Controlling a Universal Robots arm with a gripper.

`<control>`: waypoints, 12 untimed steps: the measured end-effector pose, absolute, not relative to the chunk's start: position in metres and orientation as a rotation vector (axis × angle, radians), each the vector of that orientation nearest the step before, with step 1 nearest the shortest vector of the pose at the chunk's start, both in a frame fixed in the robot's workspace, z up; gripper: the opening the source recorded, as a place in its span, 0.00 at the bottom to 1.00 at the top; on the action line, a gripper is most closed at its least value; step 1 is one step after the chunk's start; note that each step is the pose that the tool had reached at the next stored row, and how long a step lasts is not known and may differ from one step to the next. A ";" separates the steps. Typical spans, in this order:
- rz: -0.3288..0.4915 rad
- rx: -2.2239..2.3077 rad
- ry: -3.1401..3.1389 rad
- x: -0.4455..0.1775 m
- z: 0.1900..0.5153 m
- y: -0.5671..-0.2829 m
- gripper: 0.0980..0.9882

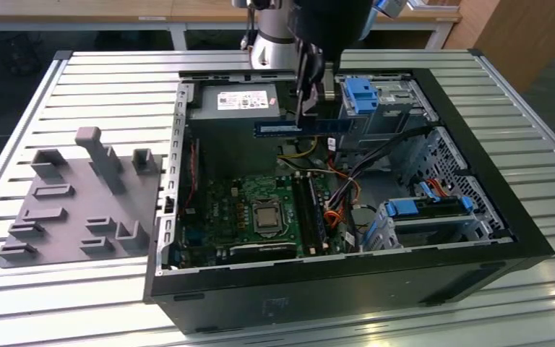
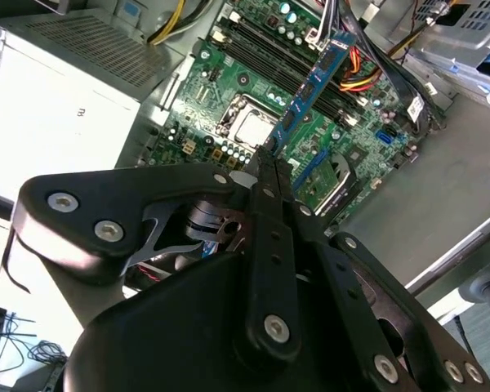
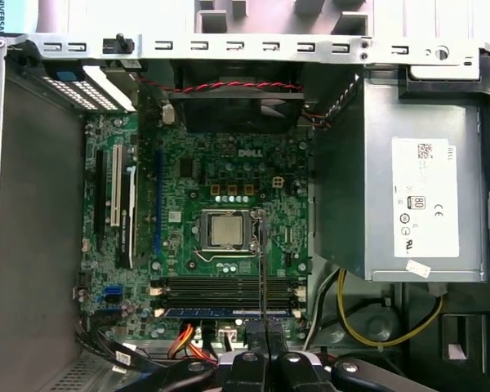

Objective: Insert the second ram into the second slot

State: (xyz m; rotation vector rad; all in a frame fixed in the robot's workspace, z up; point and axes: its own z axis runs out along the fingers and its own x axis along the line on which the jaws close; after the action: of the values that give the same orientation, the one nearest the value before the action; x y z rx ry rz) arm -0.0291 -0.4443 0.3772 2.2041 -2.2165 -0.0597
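gripper (image 1: pixel 303 114): clamped on the second ram (image 1: pixel 282 128) | ram: level, upper centre of exterior view, above the case | slots (image 1: pixel 306 210): well below | advice: likely best kept parallel to the slot and pressed evenly

The second ram (image 1: pixel 302 127), a thin, long blue circuit-board stick, hangs level and on edge above the open case. It is not inserted and sits well apart from the motherboard's black memory slots (image 1: pixel 308 210).

Blue second ram (image 1: pixel 277 129), green motherboard (image 1: pixel 231 201), black case (image 1: pixel 355 282).
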 end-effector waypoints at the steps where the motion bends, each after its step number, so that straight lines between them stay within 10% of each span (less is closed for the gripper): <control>1: -0.060 2.204 -2.217 -0.029 0.377 -0.445 0.02; 12: -0.060 2.153 -2.268 -0.029 0.377 -0.449 0.02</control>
State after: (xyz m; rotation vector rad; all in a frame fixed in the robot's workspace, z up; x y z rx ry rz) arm -0.0291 -0.4488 0.3766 2.1525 -2.2680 -0.0604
